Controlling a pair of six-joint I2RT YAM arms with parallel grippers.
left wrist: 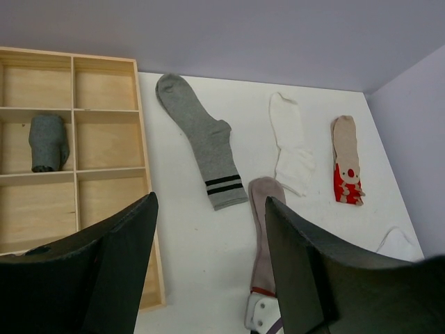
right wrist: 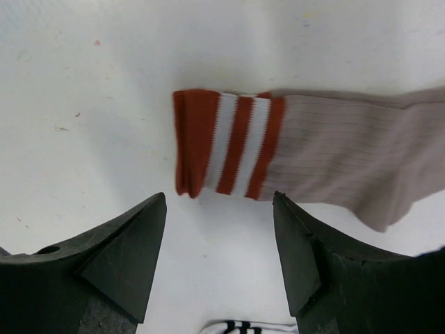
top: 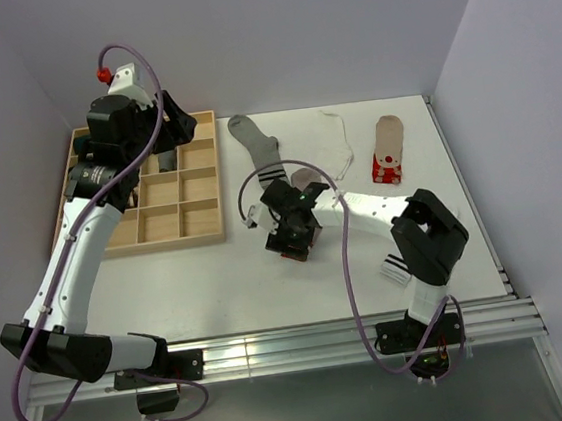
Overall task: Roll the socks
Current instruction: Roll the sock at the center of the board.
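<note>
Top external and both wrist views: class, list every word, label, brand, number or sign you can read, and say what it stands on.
None can be read. The taupe sock carries only red and white stripes, the beige sock a red figure; the wooden tray shows no marking.

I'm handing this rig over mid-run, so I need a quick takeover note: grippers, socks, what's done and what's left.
Left gripper: open, empty, over the wooden tray.
Right gripper: open, empty, hovering by the red-white cuff of the long taupe sock.
Done: one dark grey sock rolled, in a tray compartment.
Left: long taupe sock, grey sock with dark stripes, white sock and short taupe sock with red pattern, all flat on the table. A white sock with black stripes lies beside the right arm.
</note>
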